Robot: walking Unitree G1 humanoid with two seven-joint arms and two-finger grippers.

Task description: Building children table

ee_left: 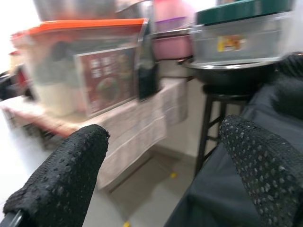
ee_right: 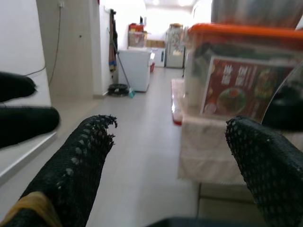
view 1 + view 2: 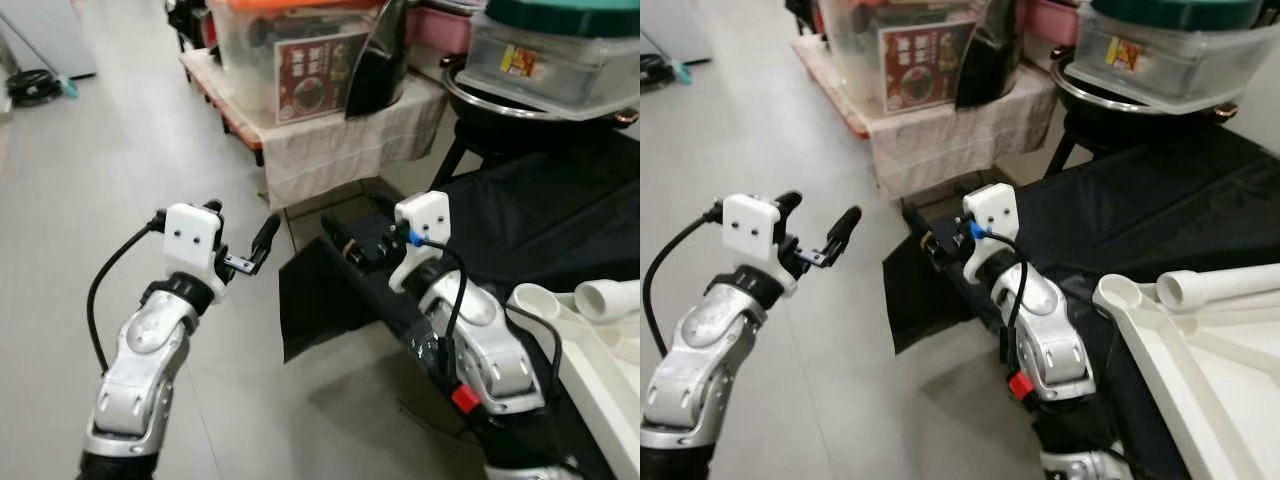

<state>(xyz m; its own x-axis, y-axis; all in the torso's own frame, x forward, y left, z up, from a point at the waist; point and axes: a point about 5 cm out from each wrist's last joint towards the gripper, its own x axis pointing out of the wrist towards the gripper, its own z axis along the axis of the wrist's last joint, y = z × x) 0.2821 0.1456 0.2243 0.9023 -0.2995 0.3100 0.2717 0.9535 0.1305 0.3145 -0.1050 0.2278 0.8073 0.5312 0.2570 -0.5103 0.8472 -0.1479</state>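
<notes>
White plastic table parts lie at my right on a black cloth (image 3: 560,210): a flat white panel (image 3: 1185,375) with a round socket at its corner, and a white tube leg (image 3: 1212,286) resting across it. My left gripper (image 3: 240,225) is raised over the grey floor, left of the cloth, open and holding nothing. My right gripper (image 3: 350,245) hovers over the cloth's near corner, well short of the white parts. Its fingers (image 2: 80,165) stand wide apart and hold nothing. The left wrist view shows the left gripper's fingertips (image 1: 61,179) spread the same way.
Ahead stands a low table draped in white cloth (image 3: 330,150), carrying a clear bin with an orange lid (image 3: 270,50) and a dark bag (image 3: 378,60). A large black pan (image 3: 540,110) on a stand holds a lidded bin. Grey floor (image 3: 100,180) stretches to the left.
</notes>
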